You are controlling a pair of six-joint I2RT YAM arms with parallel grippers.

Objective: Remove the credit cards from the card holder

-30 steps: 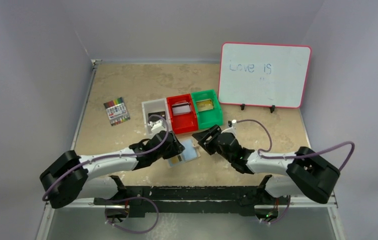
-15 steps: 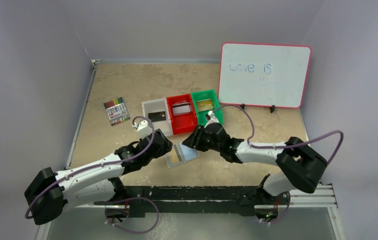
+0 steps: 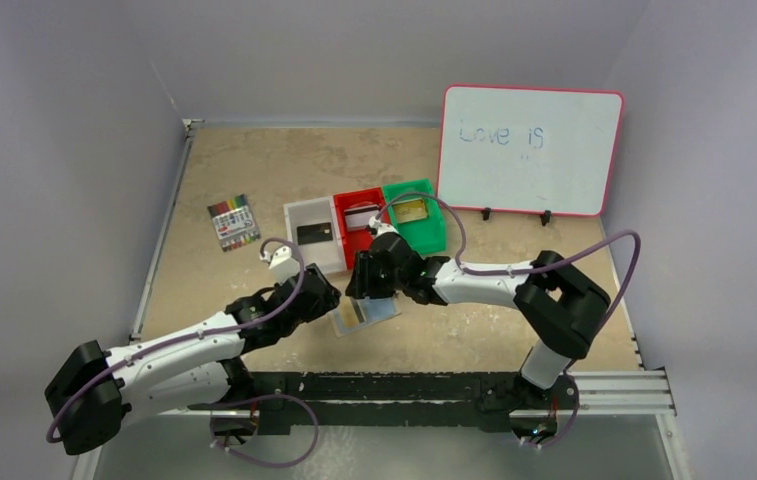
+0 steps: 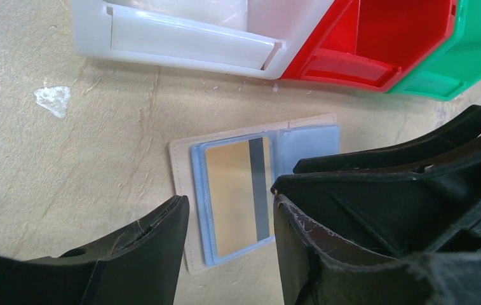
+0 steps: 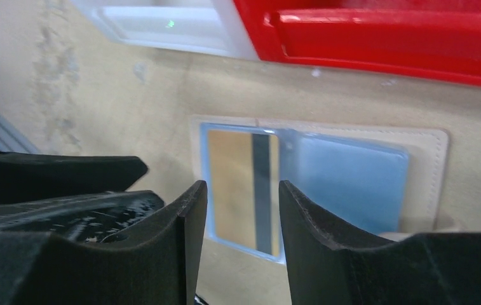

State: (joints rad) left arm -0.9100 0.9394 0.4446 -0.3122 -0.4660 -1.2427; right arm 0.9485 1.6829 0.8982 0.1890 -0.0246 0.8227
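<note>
From above: card holder (image 3: 367, 312) open flat just before the red bin (image 3: 362, 240); right gripper (image 3: 364, 290) reached further left over it than a second ago, left gripper (image 3: 329, 297) drawn back. Left wrist: fingers apart, empty, gold card (image 4: 236, 197) in its pocket. Right wrist: fingers apart, empty, above the same card.

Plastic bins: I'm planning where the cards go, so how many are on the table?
3, in a row beyond the card holder: white bin on the left, red bin in the middle, green bin on the right. None seems hidden.
</note>
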